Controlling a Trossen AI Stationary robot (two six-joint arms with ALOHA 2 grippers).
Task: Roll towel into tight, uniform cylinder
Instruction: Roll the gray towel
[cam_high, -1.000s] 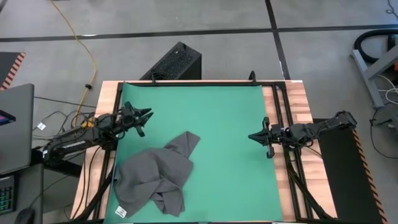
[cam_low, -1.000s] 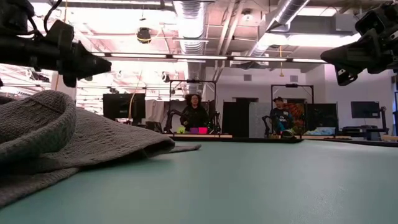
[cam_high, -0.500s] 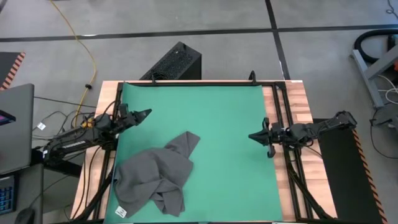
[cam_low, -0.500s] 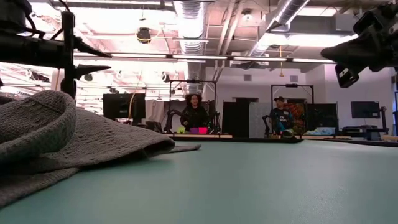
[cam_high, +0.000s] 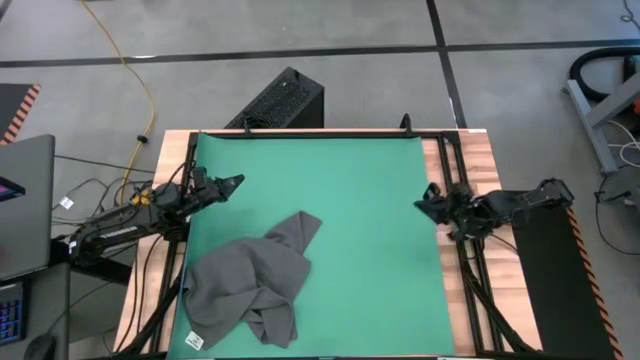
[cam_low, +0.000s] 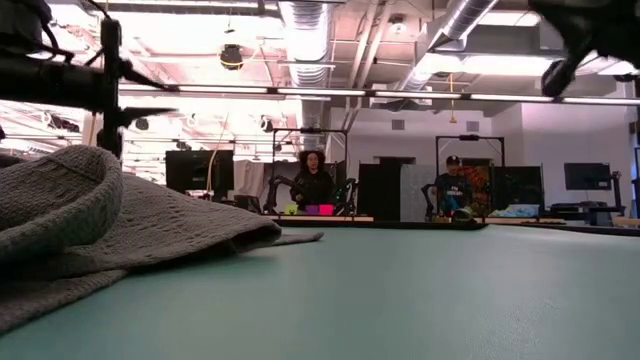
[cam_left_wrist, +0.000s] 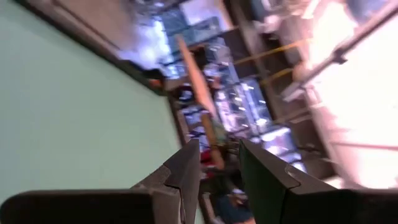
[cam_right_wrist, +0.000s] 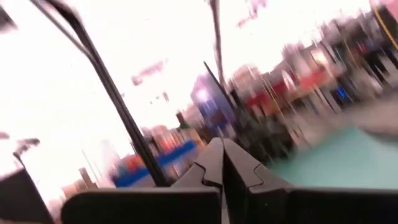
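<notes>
The dark grey towel (cam_high: 255, 280) lies crumpled in a loose heap on the near left part of the green mat (cam_high: 340, 180), its white tag (cam_high: 195, 340) at the near edge. In the low view the towel (cam_low: 100, 215) fills the left foreground. My left gripper (cam_high: 238, 181) hovers above the mat's left side, beyond the towel, open with nothing between its fingers (cam_left_wrist: 186, 168). My right gripper (cam_high: 420, 204) hangs above the mat's right edge, shut and tipped upward (cam_right_wrist: 222, 155), far from the towel.
Wooden table strips and black frame rails (cam_high: 455, 170) flank the mat. A black box (cam_high: 280, 100) stands on the floor past the far edge. A laptop (cam_high: 25, 200) sits off to the left. Two people (cam_low: 312, 185) sit in the room behind.
My left gripper has rolled about its own axis while staying in place above the mat's left side. My right gripper has tipped its fingers upward and risen, its tip drawing back a little toward the table's right edge. The towel has not moved.
</notes>
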